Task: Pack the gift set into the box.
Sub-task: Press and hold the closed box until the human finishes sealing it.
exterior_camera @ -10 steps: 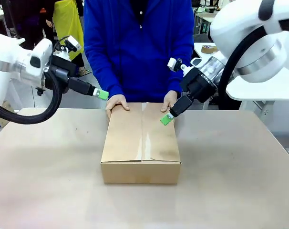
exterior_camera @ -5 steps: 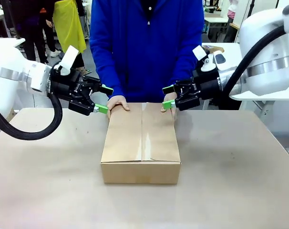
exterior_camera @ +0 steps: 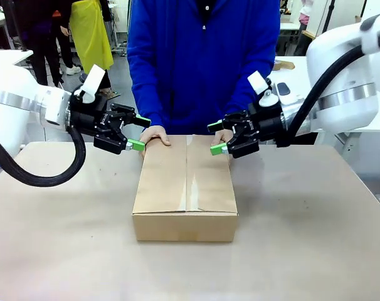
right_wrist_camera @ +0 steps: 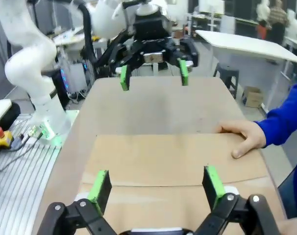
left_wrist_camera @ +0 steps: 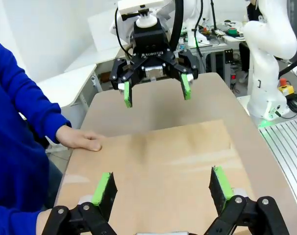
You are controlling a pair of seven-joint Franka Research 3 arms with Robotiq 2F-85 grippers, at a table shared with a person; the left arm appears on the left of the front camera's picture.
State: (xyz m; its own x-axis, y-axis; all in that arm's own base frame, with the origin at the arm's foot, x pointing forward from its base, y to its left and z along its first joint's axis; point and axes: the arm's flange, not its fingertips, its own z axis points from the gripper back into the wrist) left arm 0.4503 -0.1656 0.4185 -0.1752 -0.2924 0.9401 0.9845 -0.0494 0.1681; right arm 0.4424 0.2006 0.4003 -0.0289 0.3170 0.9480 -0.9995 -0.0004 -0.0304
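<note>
The box (exterior_camera: pixel 185 188) lies in the middle of the table with its top flaps folded flat and shut. The gift set is hidden. A person in a blue top rests both hands (exterior_camera: pixel 154 134) on the box's far end. My left gripper (exterior_camera: pixel 140 133) hovers open just off the far left corner. My right gripper (exterior_camera: pixel 216 138) hovers open over the far right corner, beside the person's other hand (exterior_camera: pixel 224 133). In the left wrist view my open left gripper (left_wrist_camera: pixel 161 186) faces across the box top (left_wrist_camera: pixel 163 156) at the right gripper (left_wrist_camera: pixel 156 90). The right wrist view mirrors this, with my right gripper (right_wrist_camera: pixel 156 182) above the box (right_wrist_camera: pixel 173 161).
The brown table (exterior_camera: pixel 315 238) is bare around the box. The person stands close against the far edge. White tables and other people are behind them.
Both wrists have turned so the open jaws face each other across the box's far end. The right gripper stayed at about the same height. The person's hands and the box stayed put.
</note>
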